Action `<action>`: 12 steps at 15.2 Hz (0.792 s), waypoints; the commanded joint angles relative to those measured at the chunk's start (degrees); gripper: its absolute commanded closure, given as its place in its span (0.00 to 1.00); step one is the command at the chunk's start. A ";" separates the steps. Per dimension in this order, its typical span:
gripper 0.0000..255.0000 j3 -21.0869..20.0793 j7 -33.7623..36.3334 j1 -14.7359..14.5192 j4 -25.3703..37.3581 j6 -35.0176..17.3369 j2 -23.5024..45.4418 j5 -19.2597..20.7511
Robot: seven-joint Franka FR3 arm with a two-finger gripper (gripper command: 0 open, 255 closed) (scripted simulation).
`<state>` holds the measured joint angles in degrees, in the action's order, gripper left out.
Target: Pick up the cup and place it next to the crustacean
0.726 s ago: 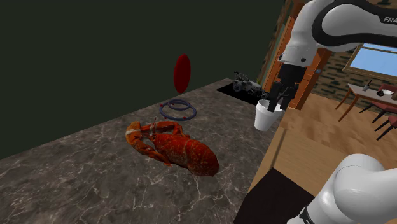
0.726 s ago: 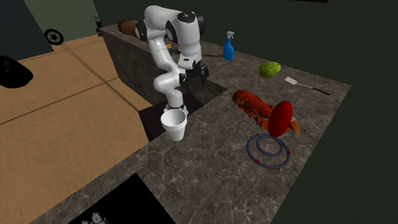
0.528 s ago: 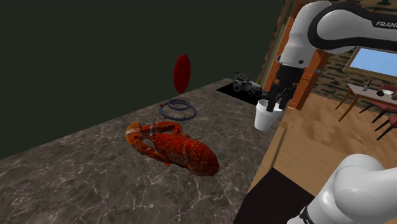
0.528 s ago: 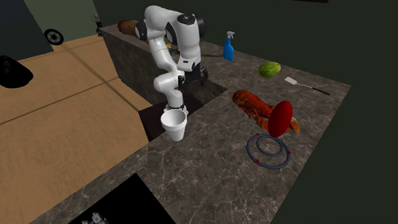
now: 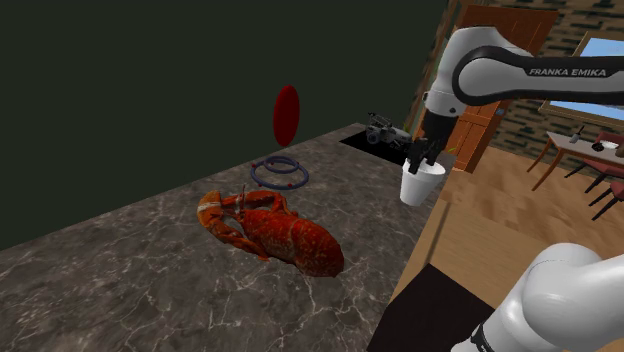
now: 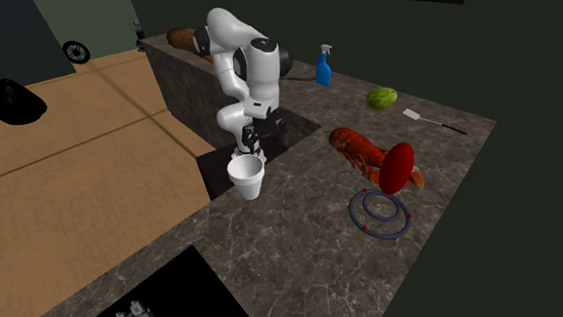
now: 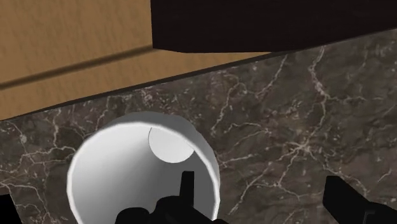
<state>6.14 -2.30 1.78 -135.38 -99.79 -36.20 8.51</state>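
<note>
Shoulder view: high beside the stand [image 5: 430,312] at lower right, looking down and leftward across the desk [image 5: 150,280]. Second exterior view: farther off, across the desk, facing the arm [image 6: 246,66] at upper centre. Wrist view: close, straight down onto the cup [image 7: 114,172] at the desk's edge. All share cup and edge; both exterior views share the lobster [image 5: 275,230].

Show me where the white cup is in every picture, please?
Shoulder view: the cup stands right of middle, at the counter's right-hand edge, just under the gripper.
Second exterior view: the cup is left of middle, just below the gripper, at the counter edge.
Wrist view: the cup is seen from above, with one black finger inside its rim.
Shared landmark: the dark marbled counter's edge, meeting the wooden floor right beside the cup.
</note>
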 commanded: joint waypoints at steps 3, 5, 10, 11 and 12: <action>0.00 0.82 -1.46 0.90 -0.60 -5.39 2.81 3.44; 0.00 1.07 -1.40 1.01 -2.00 -6.95 2.96 3.64; 0.00 1.64 -1.28 1.25 -5.06 -10.60 3.51 4.13; 0.00 1.64 -1.28 1.25 -5.06 -10.60 3.52 4.13; 0.00 1.64 -1.28 1.25 -5.06 -10.60 3.52 4.13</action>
<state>7.76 -3.58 3.02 -140.35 -110.27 -32.69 12.62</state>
